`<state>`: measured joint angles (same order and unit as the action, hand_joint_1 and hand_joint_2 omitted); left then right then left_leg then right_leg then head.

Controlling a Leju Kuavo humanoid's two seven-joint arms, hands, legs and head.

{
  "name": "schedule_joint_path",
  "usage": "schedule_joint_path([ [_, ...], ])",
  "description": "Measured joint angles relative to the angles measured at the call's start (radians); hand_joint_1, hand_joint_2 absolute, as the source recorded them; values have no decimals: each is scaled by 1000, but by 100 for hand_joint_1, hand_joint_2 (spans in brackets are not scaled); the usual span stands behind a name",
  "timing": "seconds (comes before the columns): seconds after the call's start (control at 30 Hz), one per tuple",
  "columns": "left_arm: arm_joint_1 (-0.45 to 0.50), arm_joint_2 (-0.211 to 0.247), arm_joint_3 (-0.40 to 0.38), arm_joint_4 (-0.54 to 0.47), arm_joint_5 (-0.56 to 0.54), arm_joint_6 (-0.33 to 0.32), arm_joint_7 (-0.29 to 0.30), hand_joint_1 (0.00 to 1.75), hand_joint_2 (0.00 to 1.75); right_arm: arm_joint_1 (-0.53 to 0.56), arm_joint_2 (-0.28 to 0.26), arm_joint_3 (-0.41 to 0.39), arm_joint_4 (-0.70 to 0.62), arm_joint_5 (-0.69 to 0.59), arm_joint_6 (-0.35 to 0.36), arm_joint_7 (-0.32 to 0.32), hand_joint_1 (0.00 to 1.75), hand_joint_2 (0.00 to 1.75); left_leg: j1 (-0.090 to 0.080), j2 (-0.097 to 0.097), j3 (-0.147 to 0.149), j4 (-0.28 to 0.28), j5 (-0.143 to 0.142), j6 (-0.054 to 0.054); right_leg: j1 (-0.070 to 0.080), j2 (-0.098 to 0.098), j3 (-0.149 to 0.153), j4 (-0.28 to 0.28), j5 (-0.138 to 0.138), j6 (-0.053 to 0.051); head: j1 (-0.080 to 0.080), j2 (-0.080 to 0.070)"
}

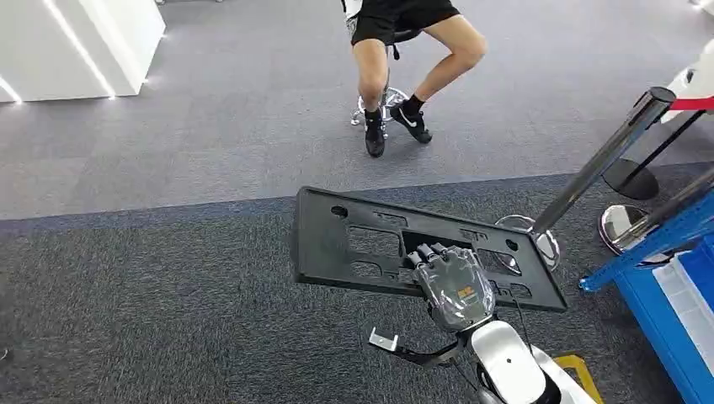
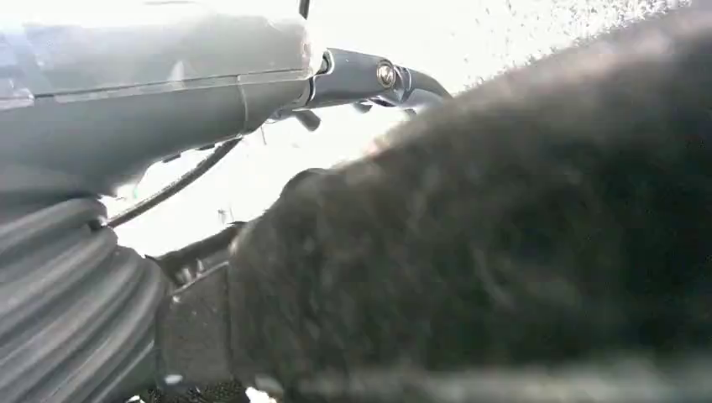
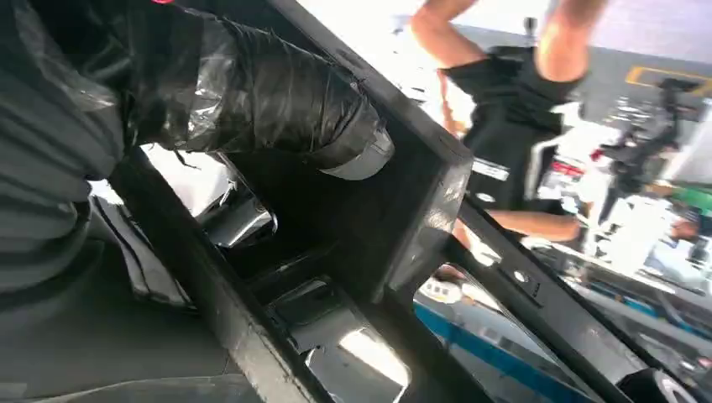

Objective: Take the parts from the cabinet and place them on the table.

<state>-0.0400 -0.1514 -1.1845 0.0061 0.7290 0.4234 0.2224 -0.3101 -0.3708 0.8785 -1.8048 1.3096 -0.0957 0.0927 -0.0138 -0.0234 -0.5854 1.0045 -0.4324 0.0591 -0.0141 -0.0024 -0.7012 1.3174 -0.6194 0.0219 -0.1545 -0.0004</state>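
The right hand (image 1: 455, 286) grips a flat black plastic panel (image 1: 362, 240) at its middle, fingers (image 1: 428, 252) hooked through a cut-out in it; the panel is held level above the grey carpet (image 1: 168, 311). In the right wrist view a wrapped thumb (image 3: 277, 92) presses the panel's (image 3: 420, 201) edge. The left hand (image 2: 168, 92) shows blurred and close; whether its fingers are apart cannot be told. Beyond the fingertips, a seated person (image 1: 404, 59) is cut off above the legs. A blue bin (image 1: 682, 311) stands beside, contents unclear.
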Motion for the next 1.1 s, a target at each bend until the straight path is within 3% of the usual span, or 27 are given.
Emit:
schedule_joint_path([
  [0.03,-1,0,0,0,0,-2,0,0,175,2,0,0,0,0,0,-3,175,175,0,-14,0,2,0,0,1,1,-13,21,8,0,0,0],
  [0.07,-1,0,0,0,0,-3,0,0,175,2,0,0,0,0,0,-5,175,175,0,-29,0,5,0,0,1,1,-2,-8,40,-3,0,0],
  [0.13,-5,0,0,0,0,-5,0,0,175,1,0,0,0,0,0,-6,175,175,0,-58,1,12,-2,-2,0,19,69,-165,134,-10,0,0],
  [0.17,-7,-1,0,0,0,-6,0,0,175,0,-1,0,0,0,0,-6,175,175,0,-70,0,16,-5,-4,0,54,105,-244,167,-15,0,0],
  [0.2,-9,-2,0,1,0,-7,0,0,175,1,-4,0,0,0,0,-6,175,175,-7,-78,-8,25,-8,-9,-6,93,118,-275,152,-20,0,0],
  [0.3,-11,-2,0,2,1,-8,0,0,175,-2,-4,0,0,-2,3,-7,175,175,4,-109,-17,19,0,-26,2,61,114,-277,153,-21,0,0],
  [0.33,-12,-2,0,3,1,-8,1,0,175,-4,-3,0,0,-2,4,-7,175,175,-1,-123,-24,18,1,-32,-9,48,119,-286,157,-28,0,0],
  [0.37,-12,0,0,4,2,-9,1,0,175,-6,-4,0,0,-2,6,-7,175,175,-2,-96,-22,32,-10,-34,-10,30,126,-294,160,-31,0,0],
  [0.4,-12,-2,0,4,2,-13,1,0,175,-5,-5,-1,0,-2,6,-6,175,175,-6,-44,-39,70,-37,-40,-10,22,131,-299,159,-41,-3,0],
  [0.43,-12,-2,0,5,4,-15,3,0,175,-7,-5,-1,-1,-3,6,-7,175,175,-2,-10,-77,145,-80,-46,-6,6,132,-299,159,-43,-3,0],
  [0.47,-13,-2,0,5,4,-15,3,0,175,-7,-5,-1,0,-3,7,-7,175,175,1,6,-120,230,-119,-50,-4,-8,132,-297,158,-44,-3,0],
  [0.5,-13,-2,0,5,4,-16,2,0,175,-5,-5,-1,0,-3,8,-7,175,175,1,10,-154,301,-144,-54,-3,-24,132,-296,156,-45,-3,0],
  [0.53,-14,-2,0,5,5,-16,-1,0,175,-5,-5,-1,0,-3,8,-8,175,175,0,10,-164,329,-146,-56,-3,-39,133,-295,153,-44,-3,0],
  [0.57,-14,-2,0,5,5,-16,1,0,175,-5,-5,-1,0,-3,8,-8,175,175,0,10,-150,311,-125,-58,-2,-52,135,-295,151,-44,-3,0],
  [0.6,-14,-2,0,5,5,-16,2,0,175,-6,-5,0,0,-3,8,-8,175,175,1,13,-115,252,-89,-57,-2,-64,138,-294,148,-42,-3,0],
  [0.63,-12,-2,0,5,5,-19,5,0,175,-6,-5,-1,0,-3,8,-8,175,175,1,27,-60,155,-42,-54,-2,-77,143,-294,145,-41,-3,0],
  [0.67,-9,-2,0,7,5,-22,6,0,175,-7,-5,-1,0,-3,8,-8,175,175,1,61,-8,60,-7,-50,0,-87,148,-294,142,-38,-3,0],
  [0.7,-5,-1,0,7,5,-25,6,0,175,-7,-5,-1,0,-3,8,-8,175,175,-12,98,10,26,-27,-48,6,-95,149,-294,140,-34,-3,0],
  [0.73,-5,0,0,8,6,-26,6,0,175,-8,-5,-1,0,-3,8,-8,175,175,-13,89,8,13,-20,-32,10,-103,144,-290,139,-30,-3,0],
  [0.83,-5,0,0,8,5,-27,6,0,175,-9,-4,0,0,-3,8,-8,175,175,-14,52,-2,8,-14,-13,12,-138,147,-294,139,-18,-3,0],
  [0.87,-5,-1,0,8,5,-26,6,0,175,-11,-4,-1,0,-3,8,-8,175,175,-5,42,7,-3,-6,-3,5,-116,145,-286,128,-10,-3,0],
  [0.9,-6,-2,0,8,4,-18,6,0,175,-12,-4,-1,0,-3,9,-8,175,175,-5,33,7,-5,-4,1,2,-53,133,-253,107,-7,-3,0],
  [0.93,-6,-2,0,8,7,0,1,0,175,-13,-4,-1,0,-3,9,-8,175,175,-5,26,6,-5,-3,5,2,-20,104,-192,72,-6,-2,0],
  [1.0,-3,-2,0,8,52,68,-49,0,175,-7,-6,0,0,1,15,-5,175,175,-5,3,5,-3,-4,8,1,-2,20,-30,4,-3,-2,0],
  [1.03,4,-2,2,8,82,103,-81,0,175,-1,-7,0,0,8,16,-4,175,175,-5,-10,5,0,-4,9,2,0,-5,14,0,-1,-2,0],
  [1.07,15,-6,9,8,101,144,-123,0,175,7,-8,0,0,16,15,-1,175,175,-5,-23,5,3,-6,10,1,0,-8,10,20,-1,-2,0],
  [1.1,18,-8,16,8,121,173,-162,0,175,13,-12,-1,0,22,15,5,175,175,-5,-38,6,7,-7,10,1,1,10,-36,59,-2,-2,0],
])
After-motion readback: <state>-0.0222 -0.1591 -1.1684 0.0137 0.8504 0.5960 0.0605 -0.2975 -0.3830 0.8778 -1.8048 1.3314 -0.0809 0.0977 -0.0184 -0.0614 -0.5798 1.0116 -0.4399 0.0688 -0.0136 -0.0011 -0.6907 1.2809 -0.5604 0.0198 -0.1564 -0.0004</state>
